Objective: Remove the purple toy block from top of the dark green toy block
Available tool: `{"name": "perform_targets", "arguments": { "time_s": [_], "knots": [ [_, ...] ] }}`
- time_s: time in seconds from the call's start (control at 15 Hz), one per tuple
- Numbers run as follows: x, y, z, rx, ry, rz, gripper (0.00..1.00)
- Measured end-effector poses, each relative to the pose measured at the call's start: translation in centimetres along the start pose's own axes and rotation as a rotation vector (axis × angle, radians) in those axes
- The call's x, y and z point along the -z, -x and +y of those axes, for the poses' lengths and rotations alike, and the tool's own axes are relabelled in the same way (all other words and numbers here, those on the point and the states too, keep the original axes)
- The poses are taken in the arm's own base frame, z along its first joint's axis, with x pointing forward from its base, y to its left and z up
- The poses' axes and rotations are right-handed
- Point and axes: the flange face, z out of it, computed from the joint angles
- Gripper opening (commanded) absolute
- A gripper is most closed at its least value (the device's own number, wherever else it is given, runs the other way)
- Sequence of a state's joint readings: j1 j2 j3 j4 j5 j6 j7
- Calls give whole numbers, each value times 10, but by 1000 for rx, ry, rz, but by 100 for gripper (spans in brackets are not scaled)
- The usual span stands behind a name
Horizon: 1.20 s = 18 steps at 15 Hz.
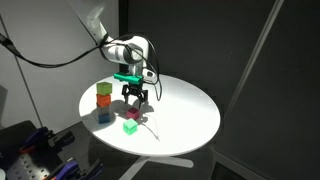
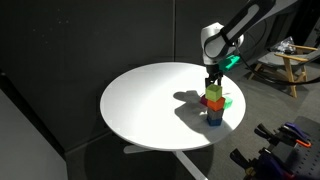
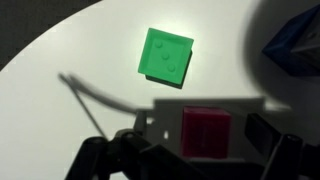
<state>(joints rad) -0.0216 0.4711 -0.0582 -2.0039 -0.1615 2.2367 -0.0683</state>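
The purple toy block (image 3: 205, 125) lies on the white table, in shadow between my gripper's (image 3: 207, 140) jaws. The jaws stand apart from its sides, so the gripper is open. The dark green toy block (image 3: 166, 54) sits alone on the table a short way off, its studded top bare. In an exterior view the gripper (image 1: 136, 98) hovers just above the purple block (image 1: 133, 114), with the green block (image 1: 130, 127) right beside it. In an exterior view the gripper (image 2: 213, 74) is behind a stack of cubes, the green block (image 2: 228, 101) peeks out, and the purple block is partly hidden.
A stack of three cubes stands close by: yellow-green (image 1: 103, 88) on orange (image 1: 103, 99) on blue (image 1: 104, 114). The blue cube shows at the wrist view's top right (image 3: 295, 40). The round white table (image 1: 185, 115) drops off at its rim.
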Motion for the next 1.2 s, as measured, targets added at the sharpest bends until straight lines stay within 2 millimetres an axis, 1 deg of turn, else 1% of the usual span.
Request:
{"name": "perform_targets", "arguments": {
  "time_s": [0.27, 0.53, 0.93, 1.2],
  "knots": [
    [19, 18, 6, -82, 0, 10, 100],
    [37, 43, 10, -144, -3, 13, 100],
    [64, 84, 9, -157, -9, 25, 100],
    [78, 106, 8, -157, -10, 31, 100]
  ]
}}
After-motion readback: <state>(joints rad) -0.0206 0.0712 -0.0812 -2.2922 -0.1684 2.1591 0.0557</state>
